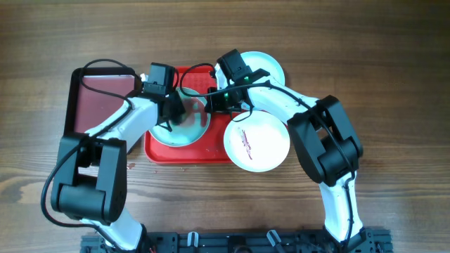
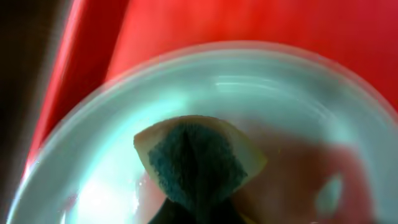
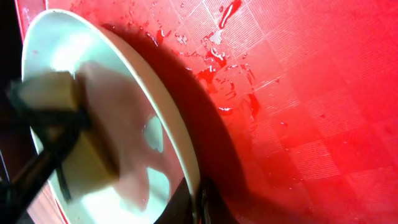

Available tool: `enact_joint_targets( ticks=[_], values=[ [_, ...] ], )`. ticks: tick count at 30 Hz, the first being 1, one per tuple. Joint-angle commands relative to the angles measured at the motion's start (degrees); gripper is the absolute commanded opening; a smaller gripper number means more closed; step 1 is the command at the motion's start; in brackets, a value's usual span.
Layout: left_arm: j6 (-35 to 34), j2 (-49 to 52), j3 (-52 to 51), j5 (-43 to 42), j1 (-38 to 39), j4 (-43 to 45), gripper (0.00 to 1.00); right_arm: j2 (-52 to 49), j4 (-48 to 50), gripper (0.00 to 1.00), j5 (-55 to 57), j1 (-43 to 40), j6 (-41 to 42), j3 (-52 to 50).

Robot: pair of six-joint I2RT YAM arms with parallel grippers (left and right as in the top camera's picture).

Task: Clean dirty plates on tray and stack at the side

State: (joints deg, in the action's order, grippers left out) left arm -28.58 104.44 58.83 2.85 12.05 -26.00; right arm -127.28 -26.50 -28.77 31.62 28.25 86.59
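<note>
A pale mint plate (image 1: 191, 131) lies tilted on the red tray (image 1: 190, 153). My right gripper (image 1: 214, 105) is shut on its right rim, shown close up in the right wrist view (image 3: 199, 200), and lifts that edge. My left gripper (image 1: 176, 112) is shut on a yellow sponge with a dark green scrub face (image 2: 198, 163), pressed onto the plate's inner face (image 2: 280, 106). The sponge (image 3: 48, 92) and plate (image 3: 50, 37) also show in the right wrist view. A white plate (image 1: 256, 140) with a dark red smear overlaps the tray's right edge. A second mint plate (image 1: 267, 67) lies at the back right.
A black-rimmed maroon tray (image 1: 98, 98) sits left of the red tray. The red tray floor (image 3: 311, 93) carries wet red droplets and smears. Bare wooden table surrounds everything.
</note>
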Motion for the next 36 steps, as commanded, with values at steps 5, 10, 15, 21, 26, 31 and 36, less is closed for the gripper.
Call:
enact_joint_targets(
  ticks=[5, 10, 15, 21, 26, 31, 36],
  values=[
    [-0.17, 2.47, -1.84, -26.18, -0.17, -6.38, 0.04, -1.11, -0.57, 0.04, 0.28, 0.04, 0.37, -1.22],
    [-0.22, 2.51, -1.84, -11.54, -0.17, 6.49, 0.04, -1.11, -0.63, 0.04, 0.2, 0.04, 0.31, -1.22],
    [-0.22, 2.67, -1.84, 9.97, -0.22, 12.17, 0.04, -1.11, -0.55, 0.04, 0.22, 0.02, 0.28, -1.22],
    [-0.42, 2.67, -1.84, 11.13, -0.28, -3.37, 0.04, -1.11, -0.52, 0.04, 0.22, 0.02, 0.26, -1.22],
    [-0.13, 2.67, -1.84, -10.88, -0.26, -12.2, 0.04, -1.11, -0.37, 0.04, 0.22, 0.02, 0.26, -1.22],
    [3.02, 2.34, -1.31, -29.68, -0.74, -4.68, 0.04, -1.11, -1.25, 0.04, 0.2, 0.02, 0.31, -1.22],
    [2.82, -1.57, 9.84, -30.49, -8.85, -5.53, 0.04, -1.11, -4.42, 0.04, 0.39, 0.04, 0.22, -1.22]
  ],
)
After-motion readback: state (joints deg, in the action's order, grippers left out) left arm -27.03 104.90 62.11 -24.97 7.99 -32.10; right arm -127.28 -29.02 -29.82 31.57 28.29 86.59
